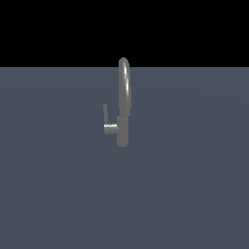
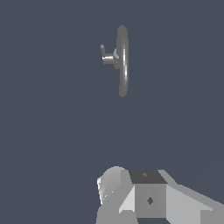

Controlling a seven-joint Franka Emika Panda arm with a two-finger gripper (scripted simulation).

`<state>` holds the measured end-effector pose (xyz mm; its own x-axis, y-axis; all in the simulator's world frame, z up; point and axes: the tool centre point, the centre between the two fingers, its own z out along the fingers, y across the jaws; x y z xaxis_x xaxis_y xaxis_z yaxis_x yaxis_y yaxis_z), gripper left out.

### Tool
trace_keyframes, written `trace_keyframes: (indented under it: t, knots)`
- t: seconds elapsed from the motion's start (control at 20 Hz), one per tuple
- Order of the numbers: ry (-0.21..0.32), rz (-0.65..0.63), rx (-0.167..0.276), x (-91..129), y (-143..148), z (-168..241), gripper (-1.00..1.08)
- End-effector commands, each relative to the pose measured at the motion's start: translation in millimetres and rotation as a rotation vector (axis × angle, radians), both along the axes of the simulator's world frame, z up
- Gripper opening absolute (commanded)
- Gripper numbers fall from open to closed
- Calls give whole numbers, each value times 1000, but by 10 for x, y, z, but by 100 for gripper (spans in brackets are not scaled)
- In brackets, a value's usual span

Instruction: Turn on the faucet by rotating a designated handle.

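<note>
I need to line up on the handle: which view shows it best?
The exterior view: the handle stands side-on, upright on its stub beside the faucet. The wrist view shows it smaller, foreshortened and far off.

Only part of the pale grey gripper (image 2: 131,197) shows in the wrist view (blocky, fingertips hidden); the exterior view shows no arm

End effector (image 2: 153,197) partly cropped.
</note>
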<state>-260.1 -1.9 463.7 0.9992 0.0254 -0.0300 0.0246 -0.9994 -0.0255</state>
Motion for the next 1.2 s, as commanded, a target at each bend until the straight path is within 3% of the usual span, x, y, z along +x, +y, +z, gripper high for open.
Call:
trace_keyframes:
  t: [0.0,0.65,1.15]
  knots:
    - [0,0,0,0,0,0,-100]
    - [-9,25,8,37,-7,80,-100]
    - [-97,-84,-27,81,114,330,-100]
